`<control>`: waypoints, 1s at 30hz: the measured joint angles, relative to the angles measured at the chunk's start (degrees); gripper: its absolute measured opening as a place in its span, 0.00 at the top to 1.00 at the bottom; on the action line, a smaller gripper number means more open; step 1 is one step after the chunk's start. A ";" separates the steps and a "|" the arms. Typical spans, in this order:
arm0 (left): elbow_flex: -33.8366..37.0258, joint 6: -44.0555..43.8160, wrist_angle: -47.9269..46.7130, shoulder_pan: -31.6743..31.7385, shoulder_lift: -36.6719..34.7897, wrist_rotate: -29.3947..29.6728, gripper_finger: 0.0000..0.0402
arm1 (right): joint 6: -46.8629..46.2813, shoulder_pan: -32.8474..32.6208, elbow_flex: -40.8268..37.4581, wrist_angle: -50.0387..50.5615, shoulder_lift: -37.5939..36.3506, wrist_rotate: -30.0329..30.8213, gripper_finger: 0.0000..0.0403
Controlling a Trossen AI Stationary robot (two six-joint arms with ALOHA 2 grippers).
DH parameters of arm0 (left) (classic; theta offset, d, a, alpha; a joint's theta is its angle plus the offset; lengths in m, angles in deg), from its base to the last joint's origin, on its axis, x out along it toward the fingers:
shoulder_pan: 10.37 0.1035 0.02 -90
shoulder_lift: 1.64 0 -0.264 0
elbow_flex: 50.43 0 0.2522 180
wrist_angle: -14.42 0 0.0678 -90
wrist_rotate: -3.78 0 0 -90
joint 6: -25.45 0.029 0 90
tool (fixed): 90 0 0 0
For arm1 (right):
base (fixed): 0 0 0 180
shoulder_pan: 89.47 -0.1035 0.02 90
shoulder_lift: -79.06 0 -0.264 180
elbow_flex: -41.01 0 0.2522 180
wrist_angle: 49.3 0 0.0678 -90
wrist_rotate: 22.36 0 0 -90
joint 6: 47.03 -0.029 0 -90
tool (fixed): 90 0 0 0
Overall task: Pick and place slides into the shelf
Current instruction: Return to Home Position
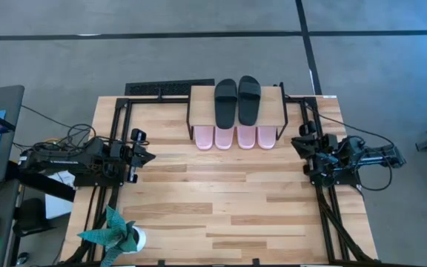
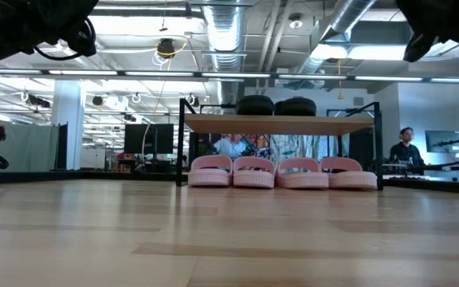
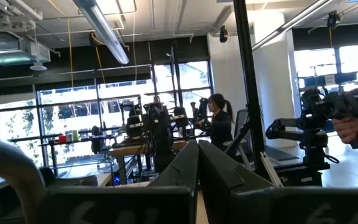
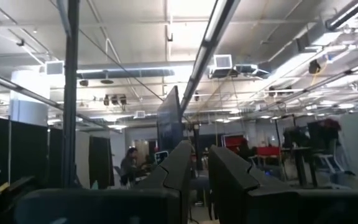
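Observation:
The shelf (image 1: 202, 100) stands at the table's far middle. A black pair of slides (image 1: 237, 101) lies on its wooden top, toes toward the far edge. Several pale pink slides (image 1: 236, 137) stand in a row on the table under it, also seen in the low view (image 2: 277, 174). My left gripper (image 1: 148, 157) is drawn back at the table's left edge, shut and holding nothing; its fingers (image 3: 185, 165) point up into the room. My right gripper (image 1: 296, 142) is drawn back at the right edge, with a narrow bare gap between its fingers (image 4: 179, 165).
Black frame rails (image 1: 121, 126) run along both sides of the table. A potted plant (image 1: 117, 236) stands at the near left corner. A dark flat bar (image 1: 158, 89) lies at the far edge, left of the shelf. The wide wooden tabletop (image 1: 221, 200) lies between the arms.

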 joint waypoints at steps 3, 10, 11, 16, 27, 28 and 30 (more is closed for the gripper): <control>0.00 0.00 0.00 0.00 0.00 0.02 1.00 | -0.83 1.52 0.00 0.17 0.00 -0.04 0.88; 0.02 0.02 -0.10 -0.02 0.01 -0.01 1.00 | -7.82 4.37 0.04 9.65 0.00 -3.59 0.88; 0.02 0.00 -0.33 -0.02 0.00 -0.10 1.00 | -8.82 4.48 0.04 11.39 0.02 -3.85 0.88; 0.02 -0.02 -2.13 -0.02 0.00 -2.22 1.00 | -9.72 4.32 0.04 15.27 -0.01 -4.41 0.88; 0.02 -1.93 -9.87 -0.03 0.00 -4.74 1.00 | -14.70 4.98 0.04 28.55 0.00 -4.36 0.88; 0.02 -1.92 -10.80 -0.02 0.02 -4.74 1.00 | -14.72 5.17 0.04 29.35 -0.02 -4.36 0.88; 0.02 -1.63 -11.71 -0.02 0.01 -4.75 1.00 | -15.04 5.56 0.07 30.08 0.01 -4.46 0.88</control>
